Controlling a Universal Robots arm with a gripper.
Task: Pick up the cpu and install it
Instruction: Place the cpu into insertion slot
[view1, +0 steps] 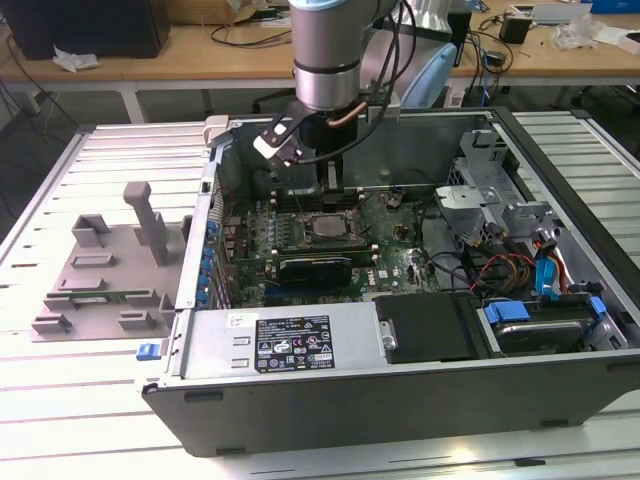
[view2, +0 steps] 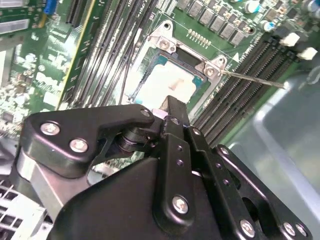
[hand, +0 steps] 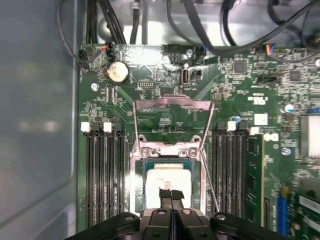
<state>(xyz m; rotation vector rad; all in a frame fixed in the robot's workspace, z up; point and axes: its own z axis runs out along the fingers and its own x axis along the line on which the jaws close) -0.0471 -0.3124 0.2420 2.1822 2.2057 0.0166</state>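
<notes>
The cpu (hand: 167, 176) is a small square chip with a pale silver top, and it lies flat in the motherboard socket (hand: 137, 170). It also shows in the second wrist view (view2: 165, 82) and the exterior view (view1: 325, 226). The socket's metal frame (hand: 172, 104) is flipped open beyond the chip, and its thin lever (view2: 250, 78) stands free. My gripper (hand: 171, 194) hangs just above the near edge of the chip with its black fingertips pressed together and nothing between them. In the exterior view the gripper (view1: 328, 188) is down inside the open computer case, over the socket.
Black memory slots (hand: 102, 175) flank the socket on both sides. The case wall (view1: 400, 145), drive cage (view1: 500, 210) and cables (view1: 510, 265) crowd the exterior view's right. A grey fixture (view1: 100, 265) sits on the table at the exterior view's left.
</notes>
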